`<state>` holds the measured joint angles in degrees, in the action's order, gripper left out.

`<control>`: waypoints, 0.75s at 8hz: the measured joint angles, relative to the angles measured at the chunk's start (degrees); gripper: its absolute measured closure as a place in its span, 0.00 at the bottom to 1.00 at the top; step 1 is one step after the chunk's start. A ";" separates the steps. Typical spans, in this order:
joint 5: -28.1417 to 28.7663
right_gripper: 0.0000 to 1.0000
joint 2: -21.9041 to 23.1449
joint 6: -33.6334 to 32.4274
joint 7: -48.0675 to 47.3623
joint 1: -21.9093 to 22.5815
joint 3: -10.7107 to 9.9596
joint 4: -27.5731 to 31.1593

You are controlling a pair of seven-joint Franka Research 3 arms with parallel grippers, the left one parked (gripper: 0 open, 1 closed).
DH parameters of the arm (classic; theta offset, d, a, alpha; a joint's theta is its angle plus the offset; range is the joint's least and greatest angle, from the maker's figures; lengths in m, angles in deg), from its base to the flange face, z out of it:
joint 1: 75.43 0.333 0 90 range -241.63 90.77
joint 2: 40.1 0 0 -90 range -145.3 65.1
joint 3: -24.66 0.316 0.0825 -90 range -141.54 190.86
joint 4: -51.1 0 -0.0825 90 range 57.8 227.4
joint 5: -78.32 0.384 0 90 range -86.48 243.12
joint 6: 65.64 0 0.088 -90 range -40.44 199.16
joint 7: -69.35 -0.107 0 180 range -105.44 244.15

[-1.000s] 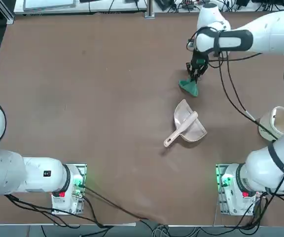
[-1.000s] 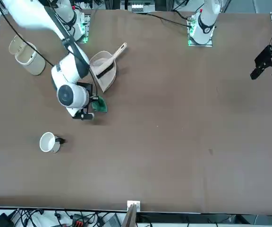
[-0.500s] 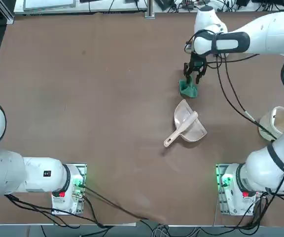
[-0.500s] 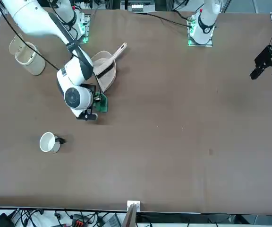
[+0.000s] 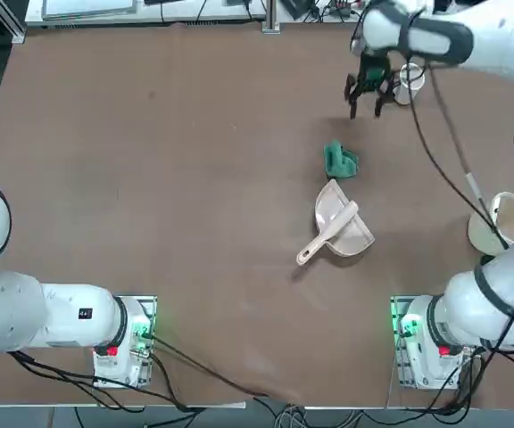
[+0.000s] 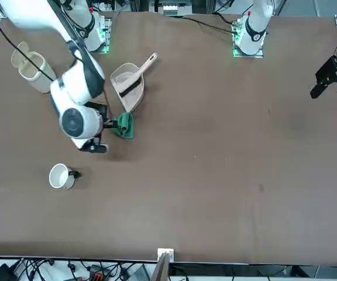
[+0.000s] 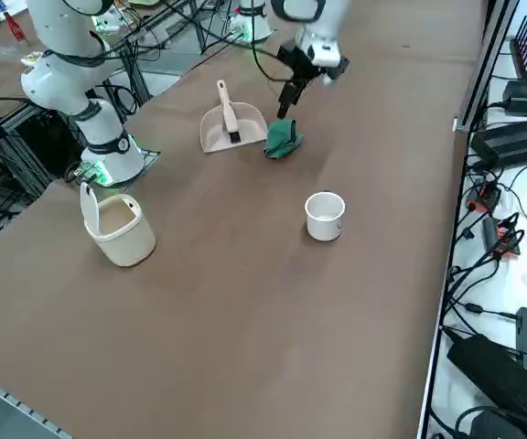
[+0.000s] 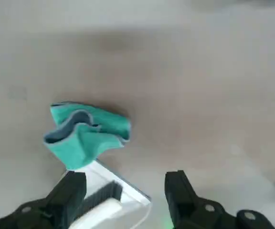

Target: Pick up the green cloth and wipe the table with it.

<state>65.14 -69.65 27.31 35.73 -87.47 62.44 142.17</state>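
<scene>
The green cloth [image 5: 339,160] lies crumpled on the brown table [image 5: 177,178], just beyond the wide mouth of the pinkish dustpan [image 5: 342,227]. My right gripper [image 5: 368,96] hangs open above the table, past the cloth on its far side, and holds nothing. In the right side view the gripper [image 7: 288,99] is raised over the cloth [image 7: 283,139]. The wrist view looks down on the cloth [image 8: 85,133] ahead of the spread fingers [image 8: 70,193], with the dustpan's rim [image 8: 110,193] between them. From the front, the cloth [image 6: 123,124] lies beside the gripper [image 6: 100,127].
A white cup [image 7: 325,217] stands on the table's far right part, half hidden by the arm in the top view. A beige jug [image 5: 498,223] sits near the right edge. The dustpan's handle [image 5: 315,247] points toward the robot.
The gripper has let go of the green cloth, opened, and risen away toward the table's far side. The cloth stays bunched by the dustpan.
</scene>
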 joint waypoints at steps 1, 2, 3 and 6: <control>-0.01 0.00 0.75 -2.90 1.97 -1.08 -0.05 -2.95; -0.04 0.00 2.07 -4.94 5.57 -2.59 -0.11 -5.37; -0.06 0.00 4.29 -6.32 10.16 -4.74 -0.14 -7.03; -0.05 0.00 12.67 -9.60 27.44 -12.98 -0.27 -8.33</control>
<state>65.09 -56.98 17.71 63.17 -100.45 62.17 133.84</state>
